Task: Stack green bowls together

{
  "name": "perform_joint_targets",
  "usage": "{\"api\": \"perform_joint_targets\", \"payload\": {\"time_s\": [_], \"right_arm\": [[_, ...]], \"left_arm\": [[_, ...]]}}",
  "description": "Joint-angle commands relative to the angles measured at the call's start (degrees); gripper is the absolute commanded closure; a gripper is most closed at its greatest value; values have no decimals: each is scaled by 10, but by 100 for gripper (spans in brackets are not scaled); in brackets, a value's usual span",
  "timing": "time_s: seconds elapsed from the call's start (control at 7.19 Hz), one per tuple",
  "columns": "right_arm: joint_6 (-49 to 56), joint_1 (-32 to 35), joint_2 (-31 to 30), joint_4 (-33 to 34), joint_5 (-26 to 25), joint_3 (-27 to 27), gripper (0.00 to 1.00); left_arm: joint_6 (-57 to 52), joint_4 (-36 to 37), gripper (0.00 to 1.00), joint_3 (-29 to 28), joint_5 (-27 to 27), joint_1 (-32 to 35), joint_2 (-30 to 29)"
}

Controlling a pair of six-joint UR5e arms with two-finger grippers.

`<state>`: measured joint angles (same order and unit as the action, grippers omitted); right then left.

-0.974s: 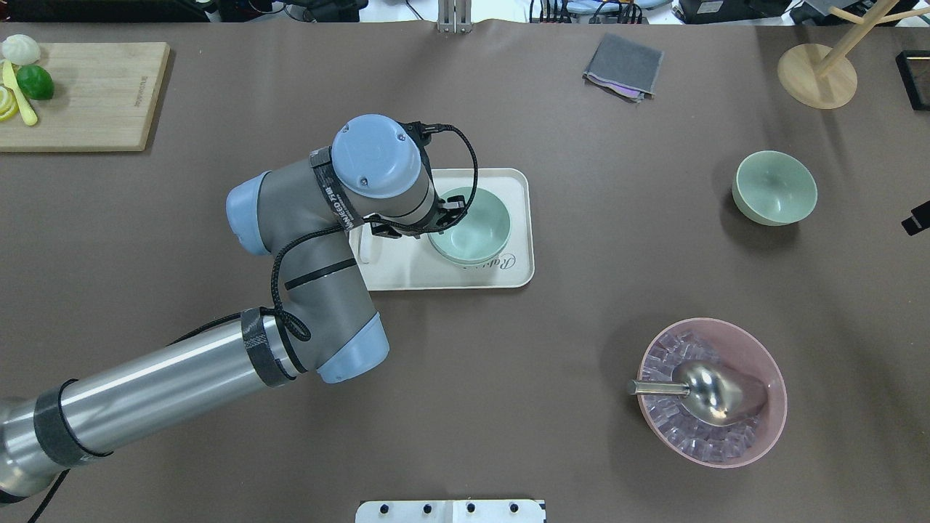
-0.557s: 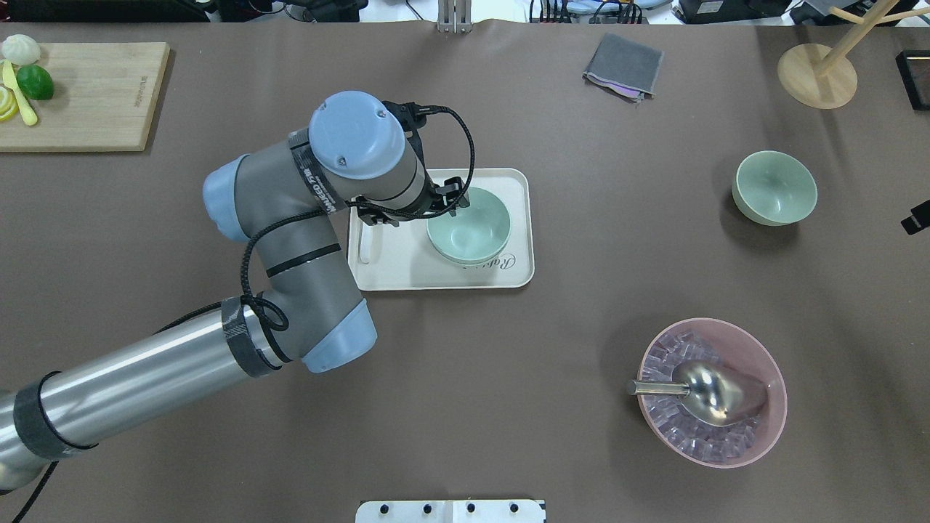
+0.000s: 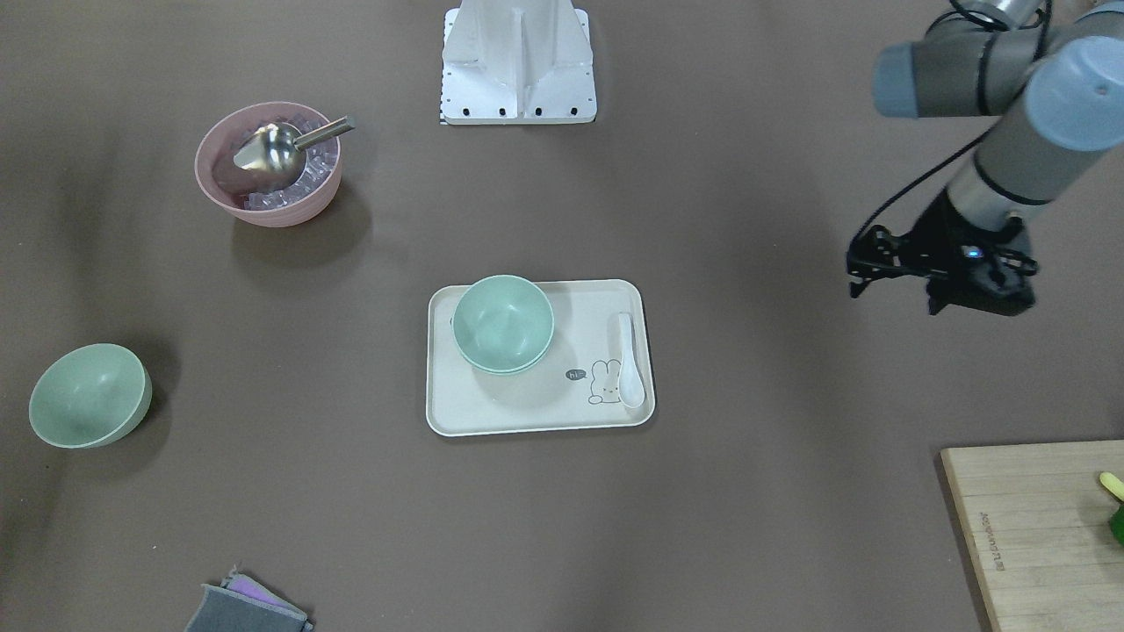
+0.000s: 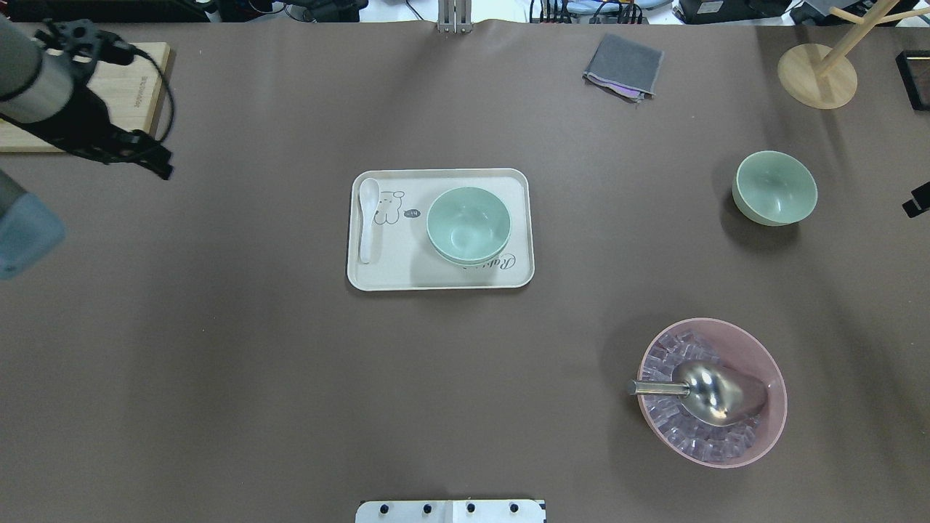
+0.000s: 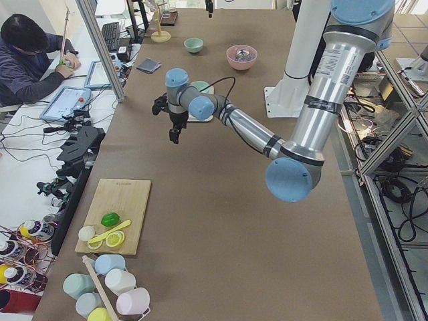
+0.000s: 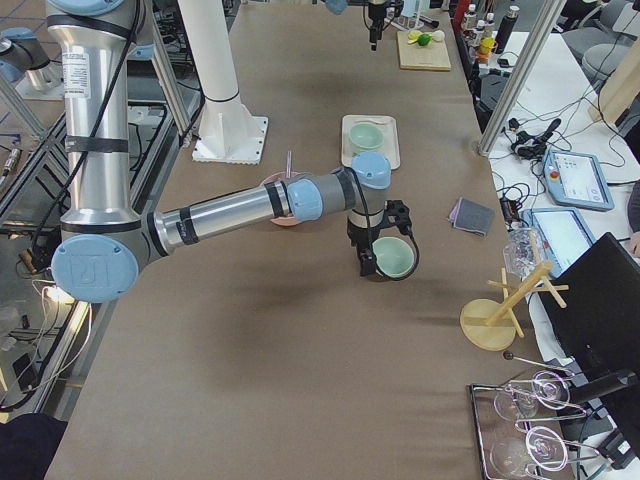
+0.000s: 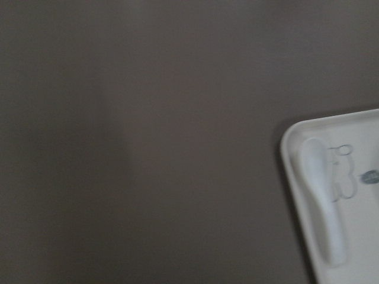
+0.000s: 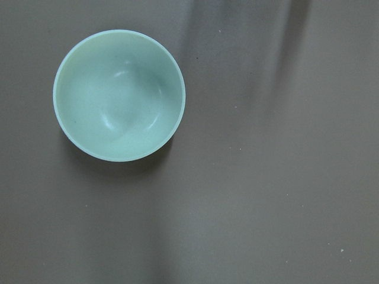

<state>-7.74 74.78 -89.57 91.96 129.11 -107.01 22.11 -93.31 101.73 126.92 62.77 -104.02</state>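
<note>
Two green bowls [image 4: 468, 225] sit nested on the cream tray [image 4: 443, 280] at mid-table; they also show in the front view [image 3: 503, 323]. The third green bowl [image 4: 774, 187] stands alone, upright and empty, at the far right; it also shows in the right wrist view [image 8: 118, 94]. My left gripper [image 4: 149, 156] is far left of the tray, high above the table, open and empty [image 3: 975, 294]. My right gripper [image 6: 368, 262] hovers beside the lone bowl [image 6: 393, 256]; it is open and empty.
A white spoon [image 4: 367, 218] lies on the tray's left side. A pink bowl [image 4: 770, 428] with ice and a metal scoop stands front right. A grey cloth [image 4: 623, 67], a wooden stand [image 4: 817, 76] and a cutting board [image 4: 142, 73] lie along the far edge.
My left arm has drawn back from the tray to the far left. The two nested bowls stay on the tray, and the spoon is uncovered.
</note>
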Motion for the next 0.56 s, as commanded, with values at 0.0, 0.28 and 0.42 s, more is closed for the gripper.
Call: {"api": "perform_joint_targets", "payload": {"time_s": [0.0,0.28,0.42], "right_arm": [[-13,2,64,-1,-10,83,2],[-70,-22,122,-57,-24,180,8],[-146,-50,124,-174,-31,239,10]], "left_arm": [[-81,-4,1,-56,15,45,83],[-81,-5,1,-31,14,46,96],[-81,-5,1,-21,14,46,108]]}}
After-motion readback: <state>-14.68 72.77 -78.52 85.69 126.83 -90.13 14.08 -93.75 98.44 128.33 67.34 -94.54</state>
